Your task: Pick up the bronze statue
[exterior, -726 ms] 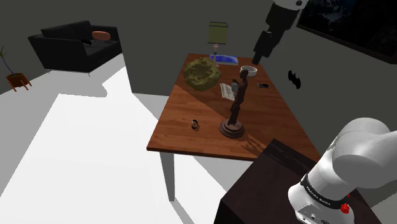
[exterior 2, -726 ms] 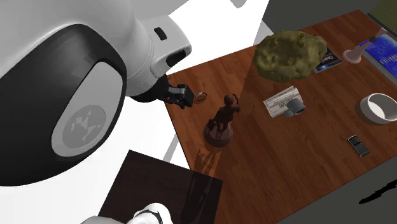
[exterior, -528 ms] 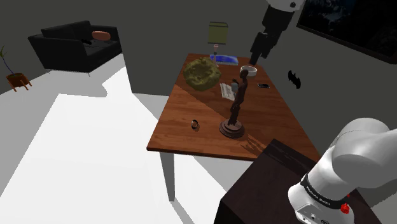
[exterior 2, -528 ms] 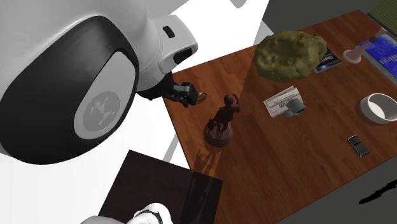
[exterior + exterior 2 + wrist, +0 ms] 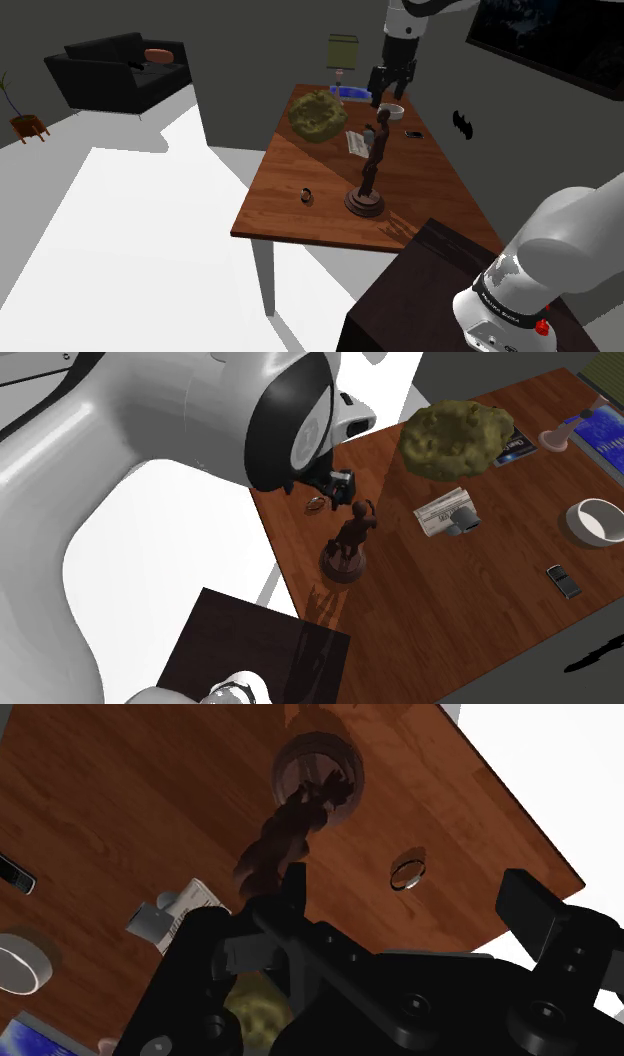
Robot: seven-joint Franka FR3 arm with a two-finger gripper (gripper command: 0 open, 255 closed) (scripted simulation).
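Black two-finger gripper [image 5: 388,93] is hanging wide open and empty above the slender dark-brown figure statue [image 5: 371,165], which is standing upright on the brown wooden table [image 5: 430,195]; lowering, closing and lifting are seemingly all remaining.

The statue [image 5: 370,165] was dark brown, the table [image 5: 290,212] reddish-brown with wood grain, the lumpy mass [image 5: 317,115] mottled olive-green, the bowl [image 5: 391,109] white, and the armchair [image 5: 112,78] black with an orange cushion [image 5: 156,55].

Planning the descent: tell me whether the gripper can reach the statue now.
Probably yes: the open gripper hangs above the statue with nothing between them, though the statue stands off-centre, beside one finger.
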